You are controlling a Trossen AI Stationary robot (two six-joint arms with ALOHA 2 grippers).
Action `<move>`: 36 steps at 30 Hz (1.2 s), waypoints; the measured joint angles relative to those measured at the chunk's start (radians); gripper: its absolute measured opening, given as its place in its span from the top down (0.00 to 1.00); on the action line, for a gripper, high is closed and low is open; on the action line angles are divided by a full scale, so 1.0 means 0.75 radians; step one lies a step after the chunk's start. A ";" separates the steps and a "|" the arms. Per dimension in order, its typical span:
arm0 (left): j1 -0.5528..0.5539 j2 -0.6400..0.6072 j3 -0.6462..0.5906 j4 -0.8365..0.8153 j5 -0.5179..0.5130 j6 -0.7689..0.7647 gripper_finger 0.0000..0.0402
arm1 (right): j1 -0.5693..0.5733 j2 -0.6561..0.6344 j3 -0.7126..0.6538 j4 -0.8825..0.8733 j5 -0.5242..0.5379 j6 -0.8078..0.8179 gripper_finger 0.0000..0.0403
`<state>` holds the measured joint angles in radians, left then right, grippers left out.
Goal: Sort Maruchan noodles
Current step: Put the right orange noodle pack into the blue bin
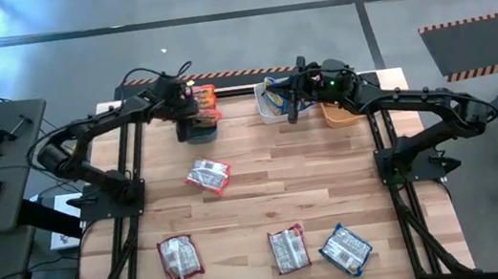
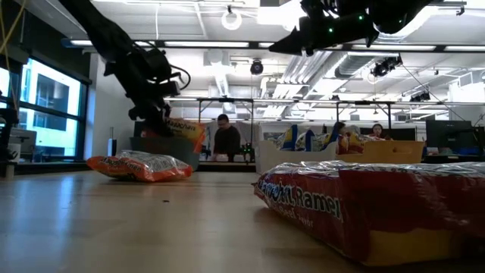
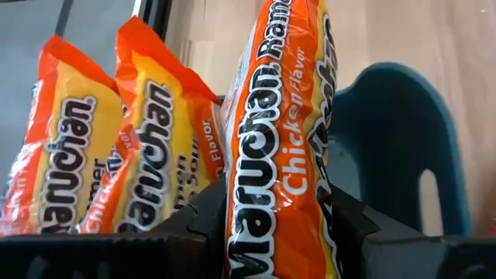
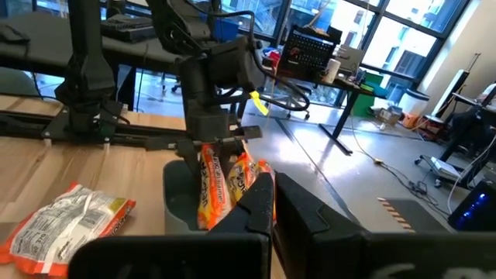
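My left gripper (image 1: 194,118) stands over the teal bin (image 1: 204,132) at the table's far left, shut on an orange Maruchan noodles packet (image 3: 279,147). Two more orange packets (image 3: 147,147) stand upright in that bin (image 3: 403,147). My right gripper (image 1: 292,107) hovers shut and holds nothing, above the white bin (image 1: 270,101). Several loose packets lie flat on the table: one in the middle (image 1: 208,176) and three along the near edge (image 1: 179,258), (image 1: 289,249), (image 1: 345,248). My left gripper pinches the orange packet between its two fingers (image 3: 349,221), near the packet's upper end (image 3: 267,225). The fingers slant down from above and lie across the packet. It hangs lengthwise below the gripper (image 4: 211,194), its lower end among the packets in the teal bin.
An orange bin (image 1: 337,113) stands beside the white one at the far right. In the low view a red-orange packet (image 2: 364,205) lies close to the camera and another one (image 2: 140,165) farther off. People sit at desks beyond the table.
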<state>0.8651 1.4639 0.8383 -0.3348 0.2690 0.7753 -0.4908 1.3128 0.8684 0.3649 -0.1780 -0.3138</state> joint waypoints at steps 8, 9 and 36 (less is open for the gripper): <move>-0.001 0.065 0.000 0.035 -0.041 -0.033 0.66 | 0.000 0.000 0.000 -0.013 0.000 0.001 1.00; -0.001 0.069 0.000 0.034 -0.059 -0.050 0.63 | 0.000 0.000 0.000 -0.013 0.000 0.000 1.00; -0.195 -0.019 0.000 0.010 -0.550 -0.203 0.50 | 0.000 0.000 0.000 -0.013 0.000 -0.002 1.00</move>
<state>0.7188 1.4498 0.8383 -0.3275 -0.1431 0.6229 -0.4905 1.3128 0.8684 0.3551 -0.1780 -0.3149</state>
